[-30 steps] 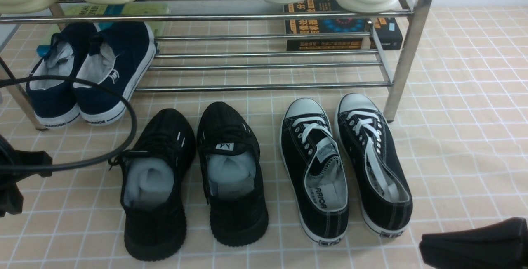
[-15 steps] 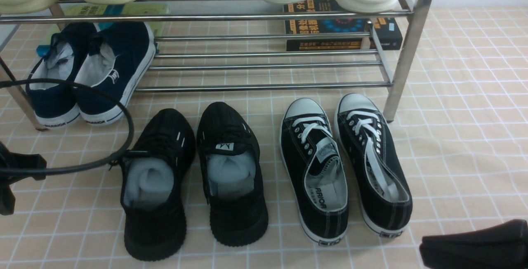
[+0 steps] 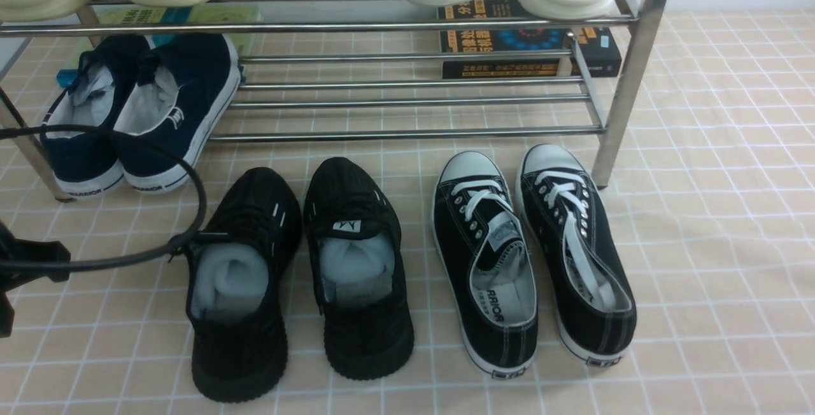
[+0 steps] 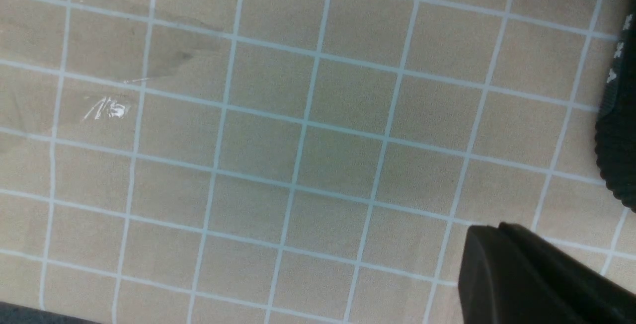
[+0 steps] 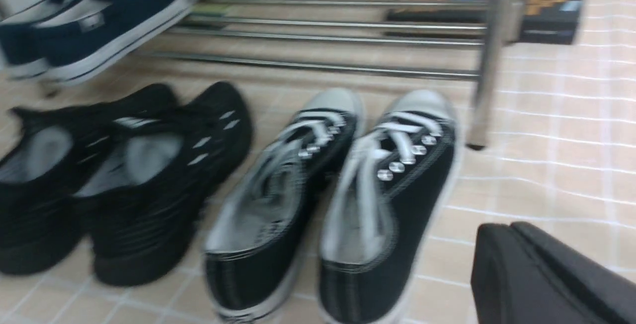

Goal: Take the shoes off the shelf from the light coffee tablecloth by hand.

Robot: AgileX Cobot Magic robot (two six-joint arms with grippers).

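Left end effector (image 4: 526,274) hangs above bare light coffee tablecloth (image 4: 298,115), shut, as is the right end effector. The shoes (image 3: 344,211) sit on the clothed counter before the shelf (image 3: 407,133), seemingly delivered. Any retreat should lift the cable (image 3: 202,189) clear of their laces, sparing the neighbouring canvas sneakers (image 3: 535,256).

The two black shoes (image 3: 360,211) stand side by side on the cloth (image 3: 700,243), low and a bit left of the middle in the front view. Their toes point up at the shelf (image 3: 407,132). White paper fills them. The shiny metal shelf runs across the top. The tan cloth has thin white squares.
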